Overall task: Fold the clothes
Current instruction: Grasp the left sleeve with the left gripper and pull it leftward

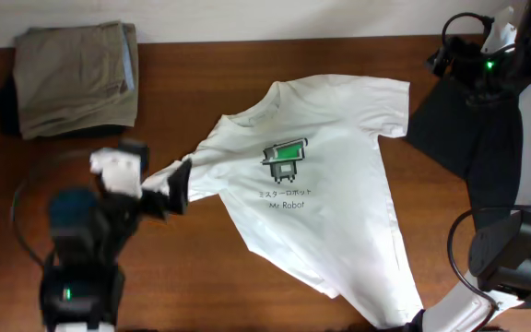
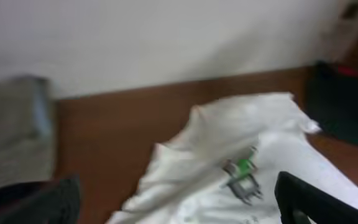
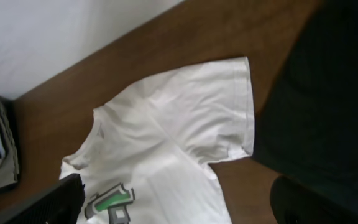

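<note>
The white T-shirt (image 1: 321, 198) lies spread print-up on the brown table, its green-and-grey print (image 1: 285, 157) near the middle. My left gripper (image 1: 169, 189) is high above the shirt's left sleeve. In the blurred left wrist view its fingers (image 2: 173, 202) stand wide apart, with the white cloth (image 2: 229, 143) between and beyond them. My right gripper (image 1: 464, 60) is high at the back right, over the dark garment. In the right wrist view it (image 3: 173, 202) is open and empty, looking down on the shirt's right sleeve (image 3: 222, 106).
Folded khaki trousers (image 1: 76, 74) lie at the back left corner. A large dark charcoal garment (image 1: 459, 129) lies at the right, touching the shirt's right sleeve, and also shows in the right wrist view (image 3: 334, 93). The right arm's base (image 1: 514, 258) stands at the front right.
</note>
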You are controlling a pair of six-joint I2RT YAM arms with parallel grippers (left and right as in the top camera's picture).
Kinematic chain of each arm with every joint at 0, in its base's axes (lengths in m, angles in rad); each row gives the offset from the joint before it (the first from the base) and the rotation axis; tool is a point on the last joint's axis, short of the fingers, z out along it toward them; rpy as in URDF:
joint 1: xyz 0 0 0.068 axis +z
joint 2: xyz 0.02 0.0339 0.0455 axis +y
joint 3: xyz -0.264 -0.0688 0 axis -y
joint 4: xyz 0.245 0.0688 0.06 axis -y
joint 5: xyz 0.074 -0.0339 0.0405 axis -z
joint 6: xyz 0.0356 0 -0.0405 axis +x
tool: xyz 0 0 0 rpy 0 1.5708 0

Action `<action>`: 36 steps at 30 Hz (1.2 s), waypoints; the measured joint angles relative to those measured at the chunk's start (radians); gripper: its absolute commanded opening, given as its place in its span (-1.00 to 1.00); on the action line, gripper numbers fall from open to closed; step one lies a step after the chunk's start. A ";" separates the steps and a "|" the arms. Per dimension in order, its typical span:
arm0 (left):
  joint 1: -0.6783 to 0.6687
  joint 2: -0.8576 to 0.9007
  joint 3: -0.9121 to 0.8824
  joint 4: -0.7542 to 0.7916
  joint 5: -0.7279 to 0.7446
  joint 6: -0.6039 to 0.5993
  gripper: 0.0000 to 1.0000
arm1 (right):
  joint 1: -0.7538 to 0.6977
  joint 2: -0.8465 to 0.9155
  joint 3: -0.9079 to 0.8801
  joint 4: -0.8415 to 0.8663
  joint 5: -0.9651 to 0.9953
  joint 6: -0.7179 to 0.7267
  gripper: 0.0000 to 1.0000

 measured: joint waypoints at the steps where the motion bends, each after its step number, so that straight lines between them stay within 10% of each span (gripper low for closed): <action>1: 0.000 0.097 0.041 -0.024 0.055 -0.001 0.98 | 0.000 0.000 0.000 0.001 0.000 0.000 0.97; 8: 0.208 0.632 0.294 -0.363 -0.066 -0.428 0.99 | 0.000 -0.001 0.000 -0.002 0.001 0.000 0.97; 16: 0.225 0.970 0.304 -0.345 -0.126 -0.529 0.60 | 0.000 -0.001 0.000 0.000 0.000 0.000 0.97; 29: 0.200 1.055 0.312 -0.209 -0.196 -0.563 0.25 | 0.000 -0.001 0.000 -0.001 0.001 0.000 0.97; 36: 0.139 1.078 0.325 -0.212 -0.238 -0.563 -0.98 | 0.000 -0.001 0.000 -0.001 0.000 0.000 0.97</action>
